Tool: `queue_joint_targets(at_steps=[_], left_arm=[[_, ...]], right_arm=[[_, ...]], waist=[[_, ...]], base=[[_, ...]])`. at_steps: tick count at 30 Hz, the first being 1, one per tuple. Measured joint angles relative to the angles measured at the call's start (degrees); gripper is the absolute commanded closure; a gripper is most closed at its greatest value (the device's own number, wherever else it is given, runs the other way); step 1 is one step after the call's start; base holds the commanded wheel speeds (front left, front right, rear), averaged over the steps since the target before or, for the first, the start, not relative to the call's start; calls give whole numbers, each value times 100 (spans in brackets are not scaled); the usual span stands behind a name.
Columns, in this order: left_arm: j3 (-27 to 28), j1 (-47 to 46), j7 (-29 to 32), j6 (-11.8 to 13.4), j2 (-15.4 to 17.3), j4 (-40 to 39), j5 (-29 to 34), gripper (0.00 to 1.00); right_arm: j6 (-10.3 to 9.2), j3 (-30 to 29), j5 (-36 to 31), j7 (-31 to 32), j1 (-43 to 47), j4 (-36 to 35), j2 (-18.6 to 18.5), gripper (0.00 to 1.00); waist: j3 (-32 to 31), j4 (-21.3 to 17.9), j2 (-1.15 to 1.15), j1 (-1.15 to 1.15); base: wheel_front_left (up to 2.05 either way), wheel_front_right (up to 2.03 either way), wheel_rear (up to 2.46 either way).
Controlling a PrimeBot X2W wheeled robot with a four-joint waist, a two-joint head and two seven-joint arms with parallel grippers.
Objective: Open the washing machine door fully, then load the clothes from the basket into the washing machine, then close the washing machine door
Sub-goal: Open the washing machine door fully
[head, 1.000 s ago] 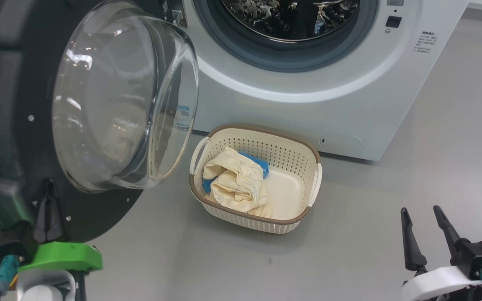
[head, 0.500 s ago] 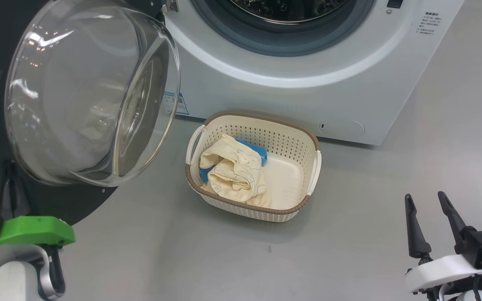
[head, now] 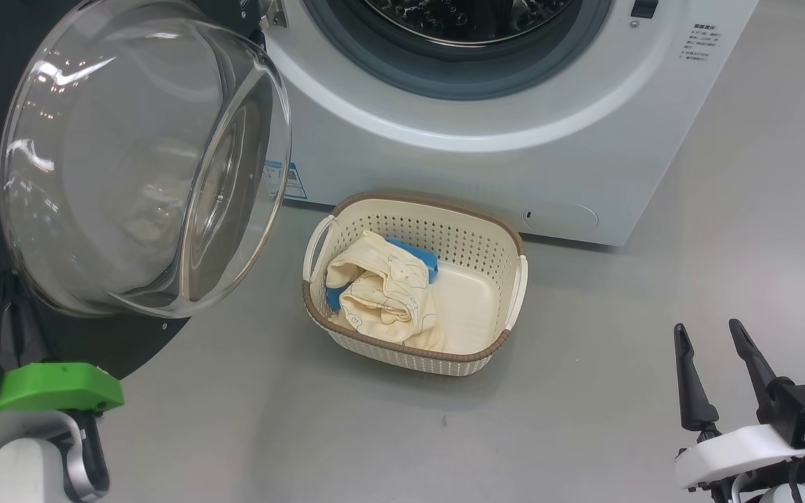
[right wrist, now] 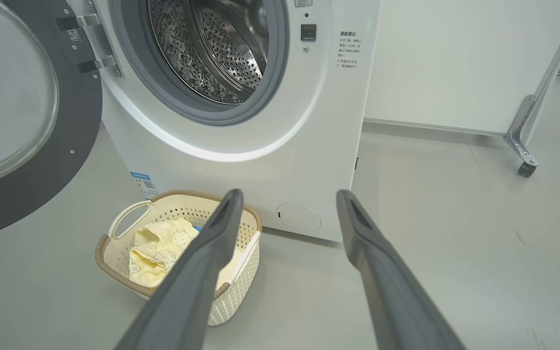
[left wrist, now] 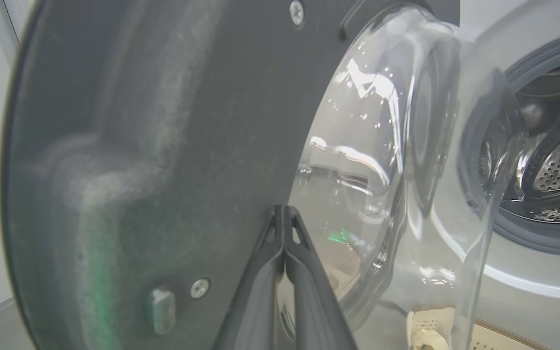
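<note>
1. While the washing machine point(head: 486, 161) stood with its drum point(right wrist: 212, 53) uncovered, the door-opening step looked all but finished, and loading had not yet begun.
2. The washing machine door point(head: 130, 161) hung swung out to the robot's left, its glass bowl bulging toward the basket. Whether it had reached its full stop could not be told.
3. The basket point(head: 413, 353) sat on the floor point(head: 584, 391) just in front of the machine, beside the door.
4. The clothes point(head: 381, 297) lay heaped in its left half, cream over blue.
5. The left gripper point(left wrist: 285, 214) had its fingers pressed together, tips at the door's inner face. The right gripper point(head: 706, 325) hovered spread and empty, well apart from the basket. The next move probably called for the left gripper to stay at the door and finish pushing it open.
</note>
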Motion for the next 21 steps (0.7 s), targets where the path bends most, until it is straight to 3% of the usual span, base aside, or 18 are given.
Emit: queue_joint_targets(at_steps=[8,21], left_arm=[[-419,328,-19,-11,-26,-635,325,100],[-1421,1152,-20,-441,-30,-1017,565,100]], right_arm=[[0,-26,-55,0,-1,23,22,0],[18,145,-154,0,-1,81,227,0]], waist=[[-159,-46,0,0],[-536,-261,0,0]], base=[[0,0,0],[0,0,0]])
